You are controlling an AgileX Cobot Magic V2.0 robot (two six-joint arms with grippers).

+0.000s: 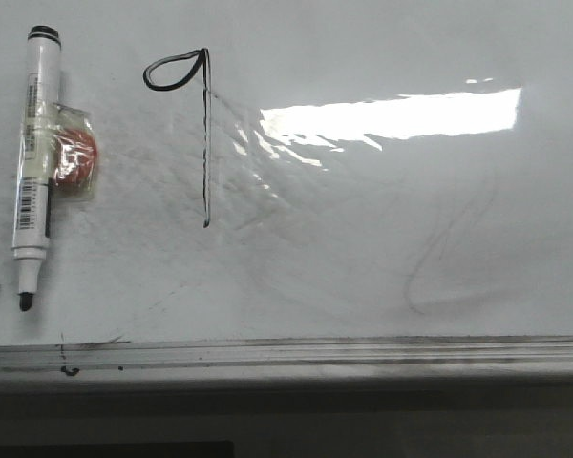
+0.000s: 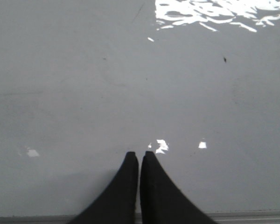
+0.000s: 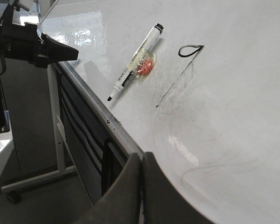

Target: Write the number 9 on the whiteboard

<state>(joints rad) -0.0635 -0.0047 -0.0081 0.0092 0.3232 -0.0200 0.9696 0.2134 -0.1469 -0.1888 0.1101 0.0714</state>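
The whiteboard (image 1: pixel 382 258) fills the front view, with a glare patch and grey smears. The number 9 (image 1: pixel 204 134) is drawn in thin black marker at the upper left: a flat loop joined to a long straight stem. It also shows in the right wrist view (image 3: pixel 183 70). A white marker (image 1: pixel 33 162) with a red wad taped to it lies uncapped on the board left of the figure, tip toward the rail; it shows in the right wrist view too (image 3: pixel 134 67). My left gripper (image 2: pixel 139 156) is shut and empty over bare board. My right gripper (image 3: pixel 141 158) is shut and empty over the board's edge.
A grey metal rail (image 1: pixel 286 351) runs along the board's near edge, with small ink spots at its left. A faint grey erased curve (image 1: pixel 449 258) lies at the right. Beside the board, the right wrist view shows a wheeled stand (image 3: pixel 56 140) and the other arm (image 3: pixel 32 44).
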